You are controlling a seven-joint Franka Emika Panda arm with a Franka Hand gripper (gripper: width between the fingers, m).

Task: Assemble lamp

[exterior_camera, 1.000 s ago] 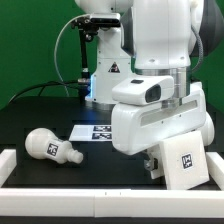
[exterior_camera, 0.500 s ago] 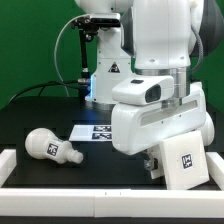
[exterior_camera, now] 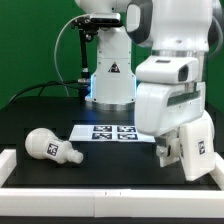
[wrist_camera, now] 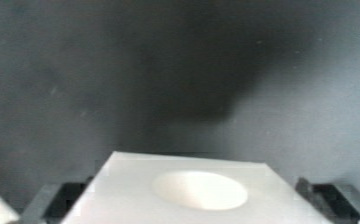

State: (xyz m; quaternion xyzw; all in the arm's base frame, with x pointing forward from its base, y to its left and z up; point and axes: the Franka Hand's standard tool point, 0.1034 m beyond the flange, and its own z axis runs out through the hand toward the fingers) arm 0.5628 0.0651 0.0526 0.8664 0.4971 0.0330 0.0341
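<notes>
My gripper (exterior_camera: 188, 152) is shut on the flat square lamp base (exterior_camera: 197, 150), a white plate with a black tag, held tilted on edge above the black table at the exterior view's right. In the wrist view the base (wrist_camera: 180, 185) fills the gap between both dark fingers (wrist_camera: 52, 203), and its round socket faces the camera. The round bulb (exterior_camera: 52, 146) with its ribbed neck lies on its side at the exterior view's left, far from the gripper. The shade is partly hidden behind the held base.
The marker board (exterior_camera: 113, 132) lies flat mid-table in front of the white robot pedestal (exterior_camera: 110, 75). A low white rail (exterior_camera: 90, 194) borders the table's front edge and left side. Black cables hang behind on the left.
The arm has swung to the exterior view's right with the base still held, and the base is more on edge. The marker board is now uncovered. The bulb has not moved.
</notes>
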